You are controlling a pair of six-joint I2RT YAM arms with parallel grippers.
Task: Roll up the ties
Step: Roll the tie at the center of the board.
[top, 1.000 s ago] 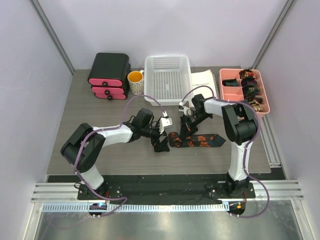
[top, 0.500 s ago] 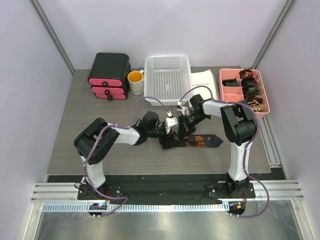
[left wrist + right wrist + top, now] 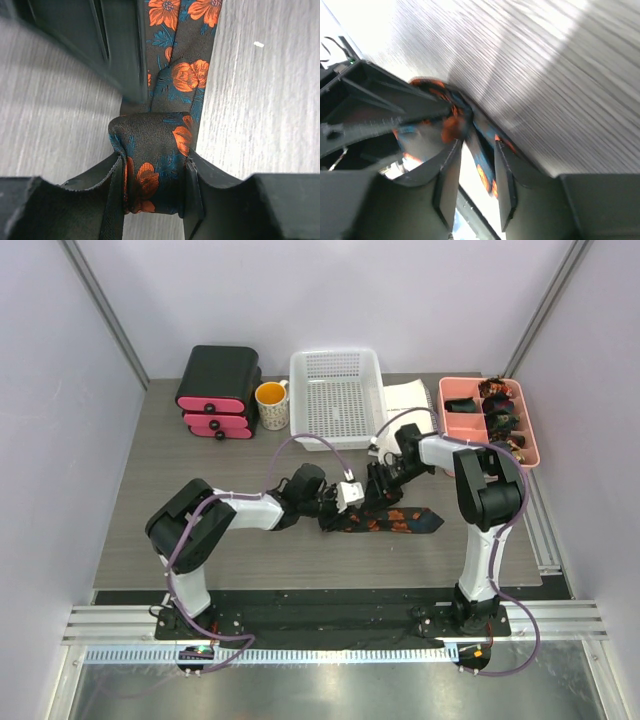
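Note:
A dark tie (image 3: pixel 400 520) with orange flowers lies flat mid-table, its pointed end to the right. Its left end is rolled into a small coil (image 3: pixel 150 137). My left gripper (image 3: pixel 335 512) (image 3: pixel 152 167) is shut on that coil, both pads pressing the fabric. My right gripper (image 3: pixel 378 490) (image 3: pixel 476 150) hovers just behind the coil with its jaws open. A strip of the tie (image 3: pixel 484 175) runs loose between them, with a gap beside it. One right finger (image 3: pixel 120 45) shows in the left wrist view. Rolled ties (image 3: pixel 500 412) sit in the pink tray.
The pink compartment tray (image 3: pixel 463 426) stands at the back right, with a white basket (image 3: pixel 335 398) behind the grippers and a sheet of paper (image 3: pixel 410 400) beside it. An orange-filled mug (image 3: pixel 271 403) and a black-and-pink drawer box (image 3: pixel 217 390) stand at the back left.
My left gripper has moved right to the tie's rolled end and closed on it. The right gripper, shut on the tie before, has opened its jaws.

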